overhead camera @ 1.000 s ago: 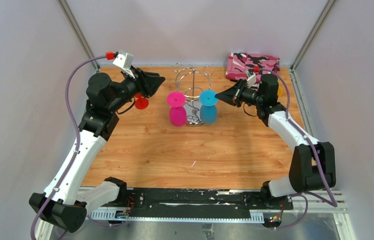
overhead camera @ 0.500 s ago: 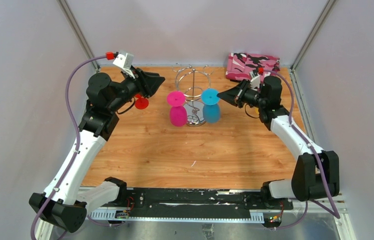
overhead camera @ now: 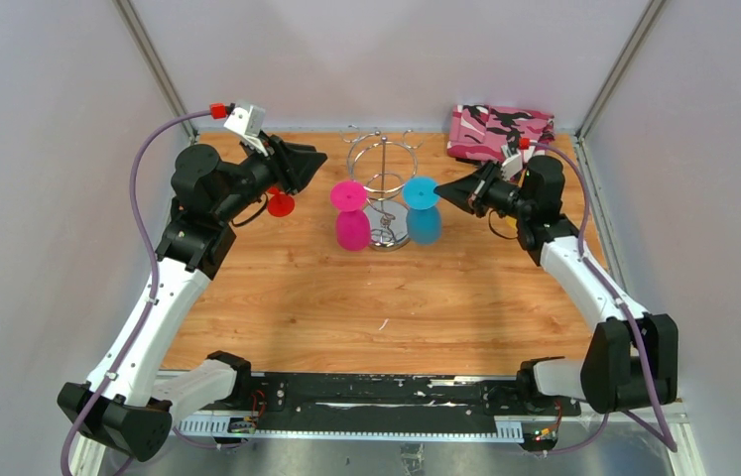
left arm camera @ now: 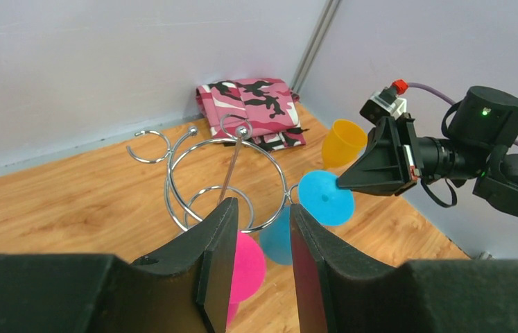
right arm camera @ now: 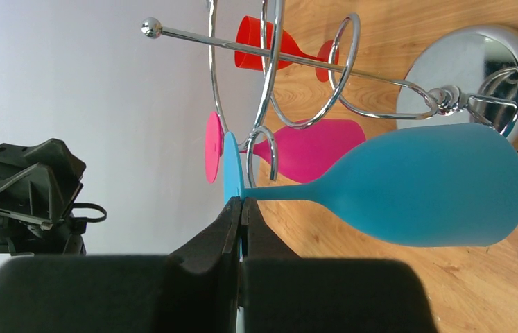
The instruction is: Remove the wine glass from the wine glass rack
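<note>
The chrome wine glass rack [overhead camera: 383,178] stands mid-table at the back, on its round mirror base [right arm camera: 478,69]. A blue wine glass [overhead camera: 424,224] hangs upside down at the rack's right side. My right gripper [overhead camera: 445,193] is shut on the rim of its blue foot [right arm camera: 232,173], and the stem runs just past a curled hook [right arm camera: 261,154]. A pink wine glass [overhead camera: 351,228] hangs on the left side. My left gripper [left arm camera: 263,208] is open and empty, held high to the left of the rack [left arm camera: 228,173], with the pink glass [left arm camera: 247,267] below it.
A red glass [overhead camera: 280,204] stands on the table under the left arm. A pink camouflage cloth [overhead camera: 500,129] lies at the back right corner. An orange cup [left arm camera: 343,142] sits behind the right wrist. Walls close in on three sides.
My right gripper has drawn a little to the right with the blue glass's foot in it, and the glass has shifted right with it. The left arm has not moved.
</note>
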Motion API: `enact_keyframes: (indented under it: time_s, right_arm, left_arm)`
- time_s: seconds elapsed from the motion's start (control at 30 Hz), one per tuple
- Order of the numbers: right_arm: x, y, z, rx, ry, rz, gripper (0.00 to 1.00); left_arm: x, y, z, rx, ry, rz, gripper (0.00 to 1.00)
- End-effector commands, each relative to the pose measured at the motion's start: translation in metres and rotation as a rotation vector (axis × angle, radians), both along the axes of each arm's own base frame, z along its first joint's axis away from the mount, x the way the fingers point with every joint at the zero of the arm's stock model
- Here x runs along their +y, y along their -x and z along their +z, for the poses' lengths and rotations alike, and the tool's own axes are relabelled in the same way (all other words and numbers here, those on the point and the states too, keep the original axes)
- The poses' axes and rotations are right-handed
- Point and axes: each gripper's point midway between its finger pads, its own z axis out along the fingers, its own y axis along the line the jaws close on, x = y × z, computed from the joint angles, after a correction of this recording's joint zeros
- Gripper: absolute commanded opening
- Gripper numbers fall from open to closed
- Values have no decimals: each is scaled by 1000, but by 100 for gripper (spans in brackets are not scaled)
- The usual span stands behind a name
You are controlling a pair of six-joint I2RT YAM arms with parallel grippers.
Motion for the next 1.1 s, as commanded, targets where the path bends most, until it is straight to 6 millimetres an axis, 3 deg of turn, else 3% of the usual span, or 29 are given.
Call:
enact_keyframes:
  time_s: [0.0,0.37,0.6,0.83,1.07]
  right_arm:
    - [-6,6,8,-25,2,-14,0]
    - [-12,26,31,-63,37,-22,0]
    - [-27,51,61,-140,115,-86,0]
    - [-48,72,117,-317,201,-199,0]
    - [-54,74,180,-506,222,-239,0]
  left_arm:
    - [-1,2,-1,-6,-7,-5,39]
    - [-1,-4,-5,8,-7,6,40]
    - [-4,-9,-9,26,-2,6,40]
    - [-7,-14,-10,37,18,-2,41]
    - [-17,-24,-4,49,69,-30,43]
